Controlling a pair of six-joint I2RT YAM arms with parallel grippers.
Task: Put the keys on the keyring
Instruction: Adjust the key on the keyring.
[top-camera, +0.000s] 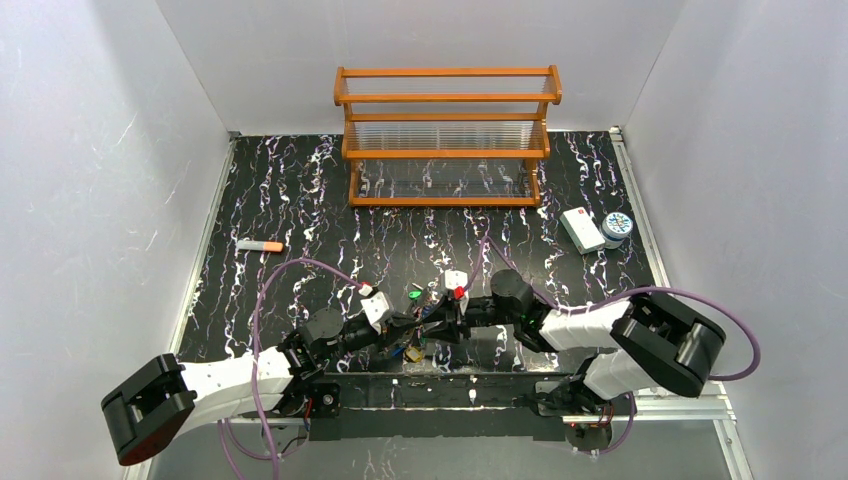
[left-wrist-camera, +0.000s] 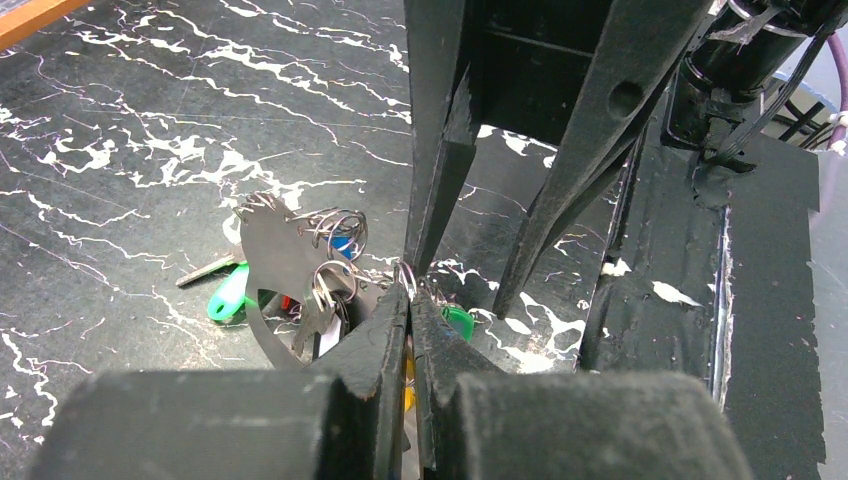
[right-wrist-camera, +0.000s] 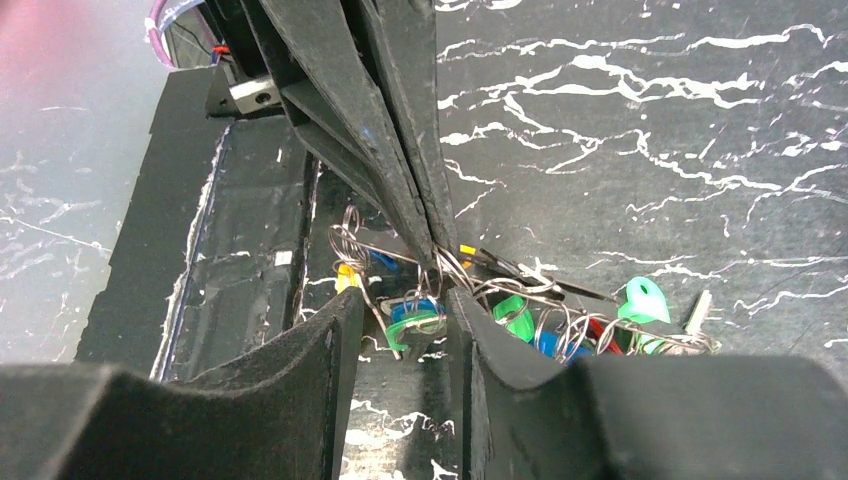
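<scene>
Low centre of my top view, I see the left gripper with jaws clamped on the keyring — the right gripper has its jaws apart over the keys.

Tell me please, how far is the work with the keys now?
Done: unclear; several keys bunch around the keyring, but threading is hidden. In hand: left hand pinches the keyring, right hand stands open around a blue-green key. To do: unclear; no green key lies apart.
</scene>
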